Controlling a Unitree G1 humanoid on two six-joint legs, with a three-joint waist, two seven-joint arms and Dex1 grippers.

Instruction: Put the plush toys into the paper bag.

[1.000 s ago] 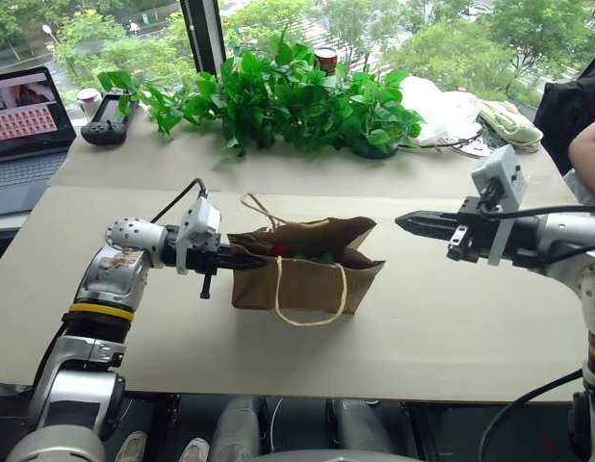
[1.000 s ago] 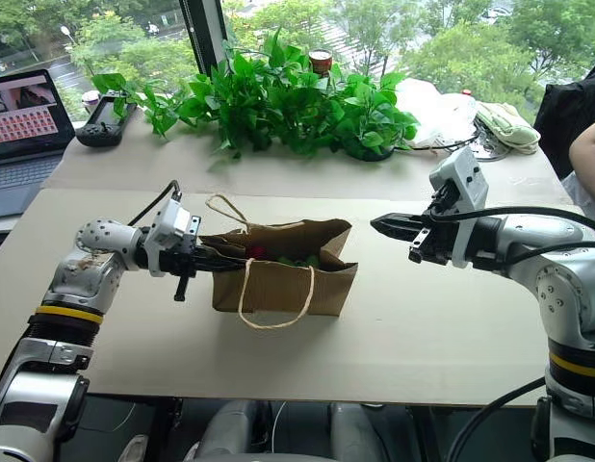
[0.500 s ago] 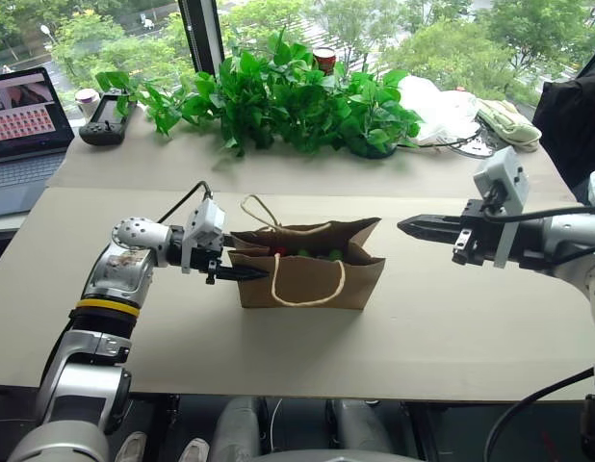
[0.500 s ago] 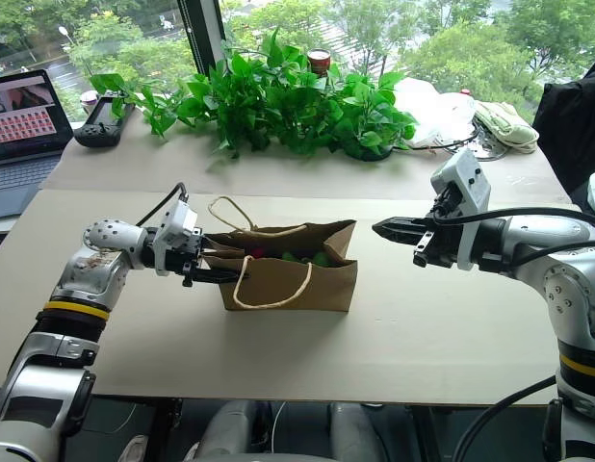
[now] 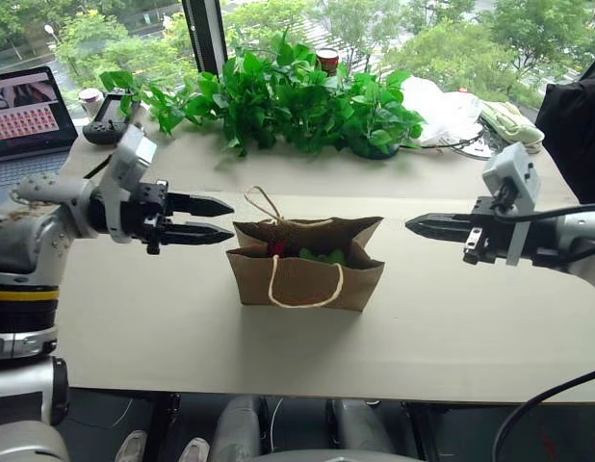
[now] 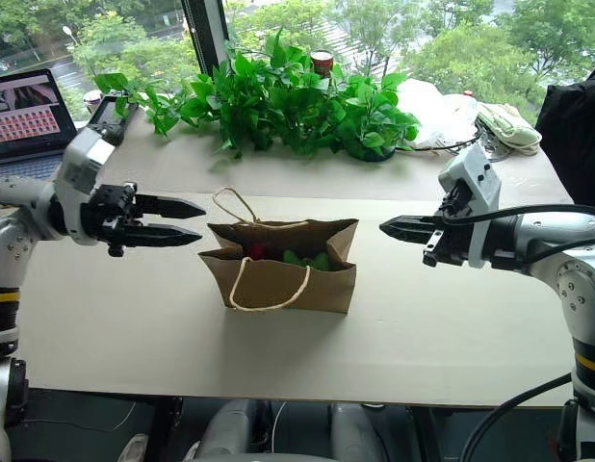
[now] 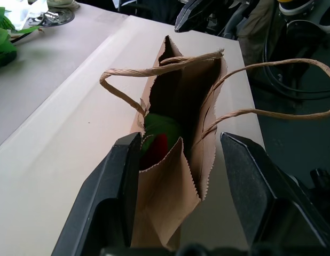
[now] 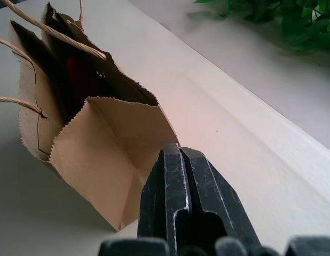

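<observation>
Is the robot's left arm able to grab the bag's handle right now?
Probably yes. The left gripper is open and empty beside the bag, and the far handle sticks up with nothing between them.

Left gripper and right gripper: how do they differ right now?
The left gripper is open, its black fingers spread; the right gripper is shut, fingers pressed together. The left hangs off the brown paper bag's left end, the right off its right end. Both are empty, clear of the bag and point toward it.
</observation>
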